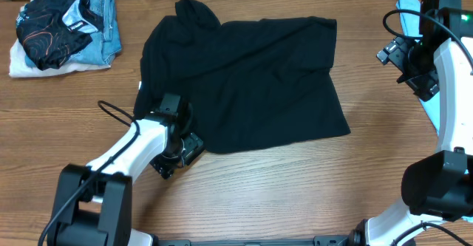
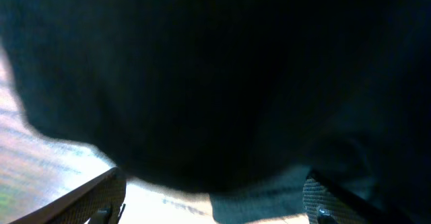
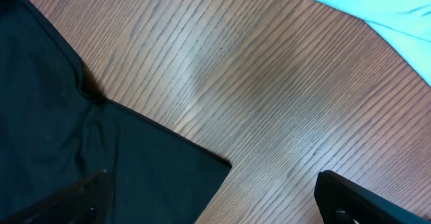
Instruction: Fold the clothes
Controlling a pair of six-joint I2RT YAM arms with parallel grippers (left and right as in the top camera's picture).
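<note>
A large black T-shirt (image 1: 247, 83) lies spread across the middle of the wooden table (image 1: 295, 187), one sleeve bunched at its top left. My left gripper (image 1: 185, 137) is down at the shirt's lower left corner. In the left wrist view the black T-shirt (image 2: 215, 69) fills the frame, and its hem lies between the spread fingers of the left gripper (image 2: 215, 200). My right gripper (image 1: 403, 60) hangs open at the table's right edge, away from the cloth. Below the right gripper (image 3: 215, 200) lie bare wood and the black T-shirt's corner (image 3: 101, 157). A light blue T-shirt (image 1: 408, 2) lies at the far right.
A pile of other clothes (image 1: 63, 28), denim, white and a black printed piece, sits at the table's far left corner. The light blue T-shirt (image 3: 377, 9) shows at the top right of the right wrist view. A black cable (image 1: 114, 113) loops beside the left arm.
</note>
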